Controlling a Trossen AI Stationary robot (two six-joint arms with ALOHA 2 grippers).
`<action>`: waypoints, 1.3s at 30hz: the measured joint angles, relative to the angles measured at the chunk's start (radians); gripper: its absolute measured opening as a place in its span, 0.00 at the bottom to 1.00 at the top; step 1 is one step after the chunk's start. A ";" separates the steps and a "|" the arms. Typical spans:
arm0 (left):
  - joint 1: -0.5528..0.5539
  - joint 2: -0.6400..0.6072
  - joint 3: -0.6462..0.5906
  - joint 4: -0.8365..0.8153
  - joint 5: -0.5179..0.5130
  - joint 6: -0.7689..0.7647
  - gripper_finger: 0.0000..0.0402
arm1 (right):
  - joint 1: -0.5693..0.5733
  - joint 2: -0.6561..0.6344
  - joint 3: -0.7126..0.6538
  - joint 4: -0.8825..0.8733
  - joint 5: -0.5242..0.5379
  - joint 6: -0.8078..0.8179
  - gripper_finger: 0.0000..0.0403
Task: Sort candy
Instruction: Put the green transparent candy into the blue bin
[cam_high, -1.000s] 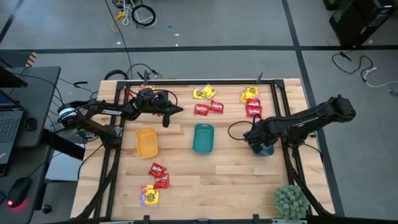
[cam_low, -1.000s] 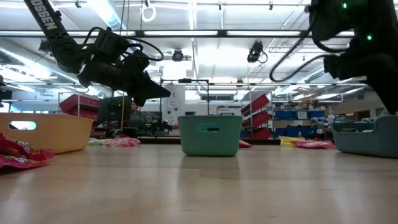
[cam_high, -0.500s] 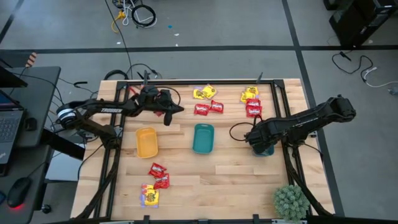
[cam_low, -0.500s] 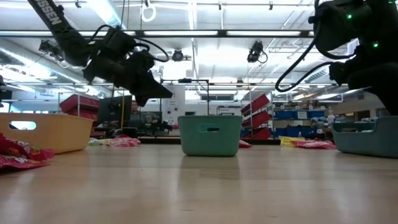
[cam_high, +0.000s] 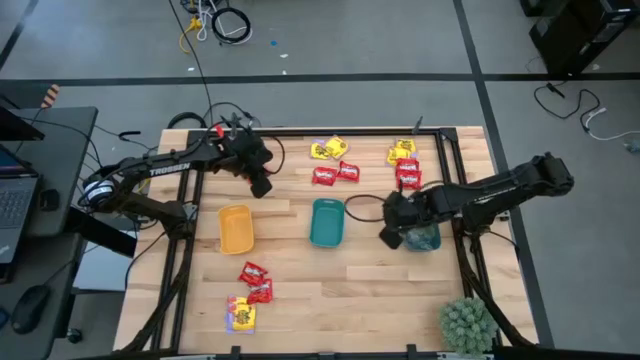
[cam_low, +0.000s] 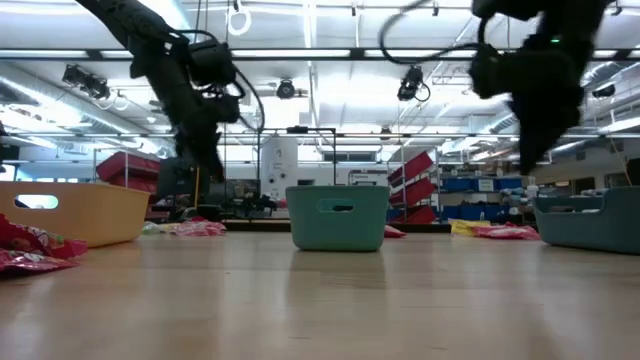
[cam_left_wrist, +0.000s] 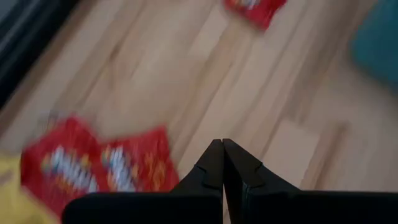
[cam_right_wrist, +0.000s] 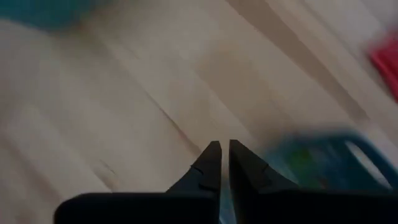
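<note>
A: Starting at the left, where does the left gripper (cam_high: 262, 186) sit?

B: Above bare table (cam_high: 380, 280), beyond the yellow-orange tray (cam_high: 236, 229), jaws pressed together with nothing between them. In its wrist view the tips (cam_left_wrist: 222, 163) point at wood, with a pair of red packets (cam_left_wrist: 99, 163) just off to one side.

A: Which candy is that?

B: Probably the red pair (cam_high: 336, 173) at the far left, hidden under the left arm in the high view; the wrist picture is smeared, so I hedge. The yellow packets (cam_high: 328, 149) lie just beyond them.

A: And the right gripper (cam_high: 391, 238)?

B: Between the teal tray (cam_high: 326, 222) and the darker tray (cam_high: 424, 238), fingers nearly together, a thin gap only, holding nothing. The red and yellow cluster (cam_high: 404, 164) lies away from it toward the far edge.

A: So which arm is nearer what?

B: I judge the left nearer the far-left red pair; the right nearer the far-right cluster. The packets at the near edge (cam_high: 248, 293) are well apart from both.
</note>
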 joint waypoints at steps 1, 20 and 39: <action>0.004 0.000 0.000 -0.030 -0.014 -0.007 0.00 | -0.013 0.000 -0.005 0.064 -0.003 -0.043 0.06; 0.034 0.000 -0.004 -0.283 -0.338 -0.130 0.32 | -0.151 0.002 -0.015 0.442 -0.012 -0.429 0.07; 0.245 0.084 -0.004 -0.263 -0.312 -0.134 0.44 | -0.150 0.003 -0.015 0.466 -0.013 -0.461 0.07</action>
